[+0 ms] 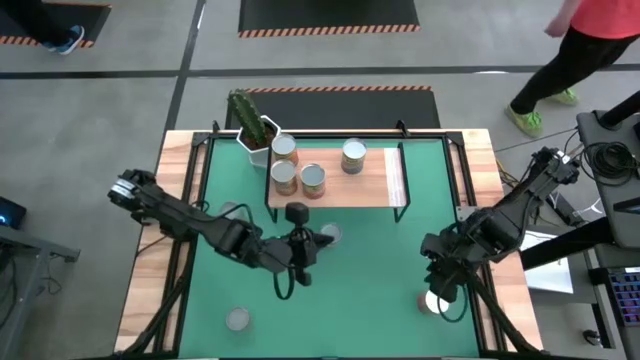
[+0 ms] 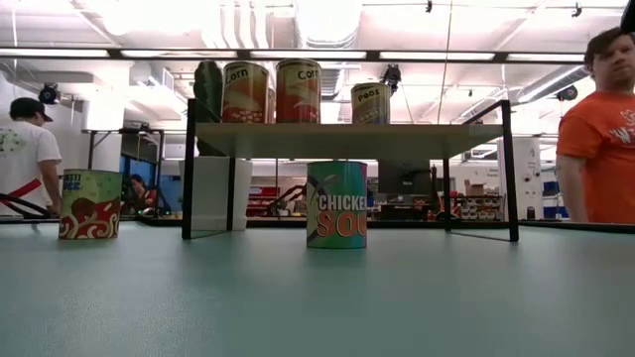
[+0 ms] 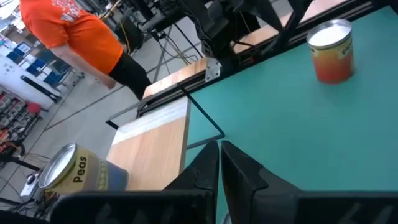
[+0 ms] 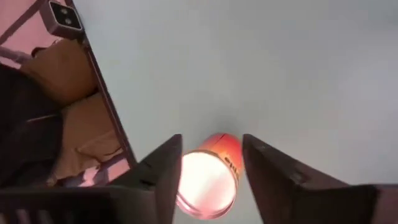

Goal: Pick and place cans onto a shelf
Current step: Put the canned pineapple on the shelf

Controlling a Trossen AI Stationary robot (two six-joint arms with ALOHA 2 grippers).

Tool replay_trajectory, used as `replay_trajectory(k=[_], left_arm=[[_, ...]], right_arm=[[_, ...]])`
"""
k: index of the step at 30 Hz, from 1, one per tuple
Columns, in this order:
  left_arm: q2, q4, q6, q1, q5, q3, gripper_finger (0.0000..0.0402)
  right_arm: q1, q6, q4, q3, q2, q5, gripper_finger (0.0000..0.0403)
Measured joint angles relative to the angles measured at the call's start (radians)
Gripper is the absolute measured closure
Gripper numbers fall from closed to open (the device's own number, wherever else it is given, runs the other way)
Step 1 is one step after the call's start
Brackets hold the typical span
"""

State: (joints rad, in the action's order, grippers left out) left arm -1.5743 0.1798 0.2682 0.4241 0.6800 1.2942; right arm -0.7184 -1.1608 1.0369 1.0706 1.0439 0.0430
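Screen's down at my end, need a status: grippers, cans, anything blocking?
Left gripper shut, empty, in front of the shelf. Right gripper open, above a can near the mat's right edge, not gripped. Four cans on shelf. Nothing blocking.

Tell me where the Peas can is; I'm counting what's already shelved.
The Peas can stands on the shelf in the high view, toward its right, striped end, apart from the three cans clustered at the left end beside the cactus pot.

Overhead, table-level and two wrist views (shelf [image 1: 335,178] shared)
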Motion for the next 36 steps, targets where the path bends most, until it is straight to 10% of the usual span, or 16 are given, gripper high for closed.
replay_trajectory(k=[13,22,36], left_arm=[[0.004,0.003,-0.014,0.0,0.001,-0.001,0.0401],[0.004,0.023,-0.041,0.0,0.001,-0.001,0.0401],[0.004,0.026,-0.046,0.0,0.001,-0.001,0.0401]], right_arm=[[0.068,0.013,0.005,-0.004,0.073,0.086,0.0054],[0.043,-0.22,0.165,0.058,0.176,-0.198,0.006],[-0.036,-0.418,0.094,0.071,0.3,-0.243,0.0039]])
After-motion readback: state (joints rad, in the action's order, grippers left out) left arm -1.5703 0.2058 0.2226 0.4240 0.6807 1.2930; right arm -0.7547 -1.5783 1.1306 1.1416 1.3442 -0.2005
